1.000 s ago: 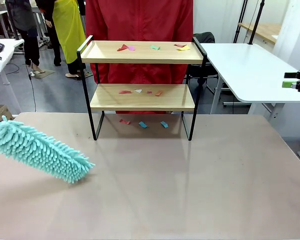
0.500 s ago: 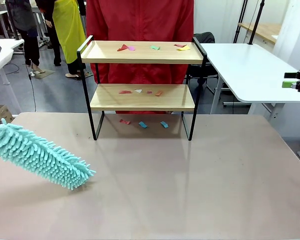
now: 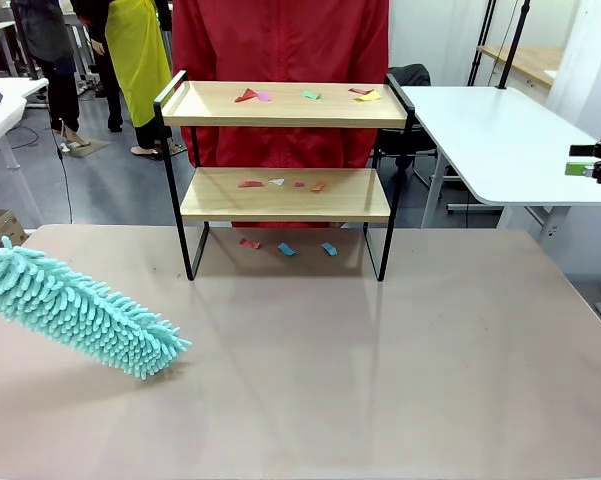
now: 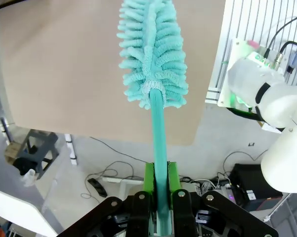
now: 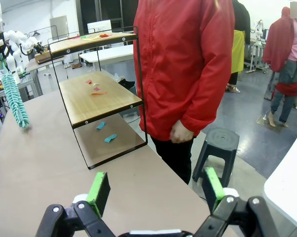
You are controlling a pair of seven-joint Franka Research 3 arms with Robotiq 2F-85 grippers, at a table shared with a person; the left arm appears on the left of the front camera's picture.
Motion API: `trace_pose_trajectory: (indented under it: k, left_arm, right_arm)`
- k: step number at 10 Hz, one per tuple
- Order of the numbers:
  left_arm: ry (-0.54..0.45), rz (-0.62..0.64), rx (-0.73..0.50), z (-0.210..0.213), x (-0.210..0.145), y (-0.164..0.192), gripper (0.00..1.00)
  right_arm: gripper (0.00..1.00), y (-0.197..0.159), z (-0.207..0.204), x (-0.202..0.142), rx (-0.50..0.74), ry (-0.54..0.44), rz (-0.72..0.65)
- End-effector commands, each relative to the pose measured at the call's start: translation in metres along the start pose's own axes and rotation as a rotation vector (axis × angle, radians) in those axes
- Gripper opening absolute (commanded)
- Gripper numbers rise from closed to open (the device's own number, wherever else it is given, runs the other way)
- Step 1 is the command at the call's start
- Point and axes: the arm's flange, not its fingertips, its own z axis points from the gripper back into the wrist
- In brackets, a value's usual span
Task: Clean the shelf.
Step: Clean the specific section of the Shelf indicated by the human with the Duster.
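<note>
While my left claw (image 4: 160, 174) is clamped tight on the teal handle (image 4: 159, 133) of a fluffy microfibre duster (image 3: 80, 310), its green pads (image 4: 149, 173) press in from both sides. The duster head (image 4: 150, 49) slants down over the near left part of the beige table (image 3: 400, 360). Its tip is very low, and I can't tell if it touches.

The shelf (image 3: 220, 197) stands at the far middle of the table, well apart from the duster and off to its right. It has two wooden boards in a thin black frame. Coloured paper scraps (image 3: 307, 95) lie on the top board, more scraps (image 3: 277, 183) on the lower board, and a few bits (image 3: 286, 249) on the table between its legs.

My right claw (image 5: 155, 185) hangs with its jaws wide apart and nothing between them. It looks at the shelf (image 5: 106, 106) end-on, well short of it. A person in a red jacket (image 5: 188, 64) stands just behind the shelf at the far edge, one hand (image 5: 180, 132) hanging down. I can't make out any lettering.
</note>
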Motion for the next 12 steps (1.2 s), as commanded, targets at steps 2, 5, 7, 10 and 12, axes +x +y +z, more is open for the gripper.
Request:
trace_pose_trajectory:
  k: [2,5,7,10,12]
  left_arm:
    - [-0.008,0.015,0.002,0.0011,0.0006,-0.0012,0.13]
    - [-0.008,0.015,0.002,0.0011,0.0006,-0.0012,0.13]
    - [-0.008,0.015,0.002,0.0011,0.0006,-0.0012,0.13]
    - [-0.008,0.015,0.002,0.0011,0.0006,-0.0012,0.13]
    - [-0.008,0.015,0.002,0.0011,0.0006,-0.0012,0.13]
  right_arm:
    - [1.0,0.0,-0.0008,0.0018,0.0,-0.001,0.004]
    - [1.0,0.0,-0.0008,0.0018,0.0,-0.001,0.004]
    - [1.0,0.0,-0.0008,0.0018,0.0,-0.001,0.004]
    - [1.0,0.0,-0.0008,0.0018,0.0,-0.001,0.004]
    - [1.0,0.0,-0.0008,0.0018,0.0,-0.001,0.004]
